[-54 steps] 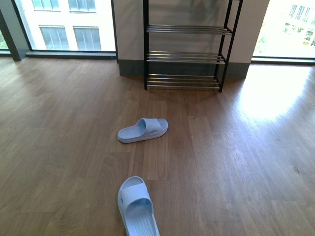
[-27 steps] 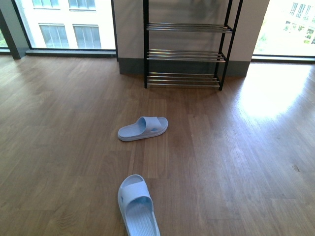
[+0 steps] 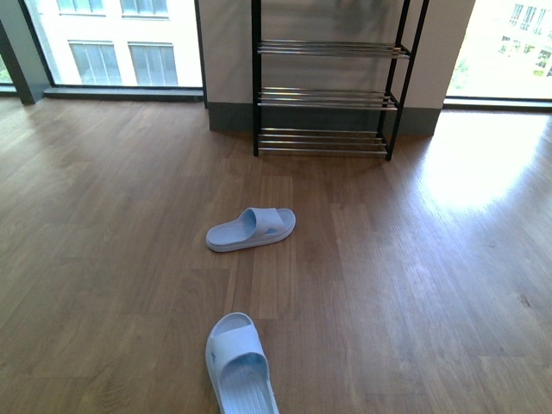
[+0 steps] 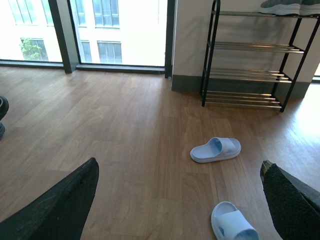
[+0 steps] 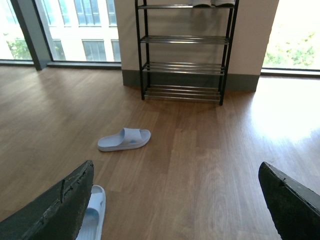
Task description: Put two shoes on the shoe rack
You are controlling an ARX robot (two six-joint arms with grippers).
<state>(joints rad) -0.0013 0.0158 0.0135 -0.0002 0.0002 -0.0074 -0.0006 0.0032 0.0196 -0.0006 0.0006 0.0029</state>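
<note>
Wood floor point(image 3: 103, 259) carries both pale blue slides. The far sandal point(image 3: 251, 228) lies sideways in the open, well short of the shoe rack point(image 3: 323, 49). The near sandal point(image 3: 237, 362) lies closer to me, toe toward the rack. Grey sneakers point(image 4: 287, 6) sit on the rack's top tier. My left gripper point(image 4: 179, 165) and right gripper point(image 5: 176, 165) both hang above the floor, fingers spread wide, holding nothing.

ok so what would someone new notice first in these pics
The far slide and the near slide, both pale blue, lie apart on the wooden floor in the middle of the room. Behind them the black shoe rack stands against the wall, with grey sneakers on its top tier, seen in the left wrist view.
</note>
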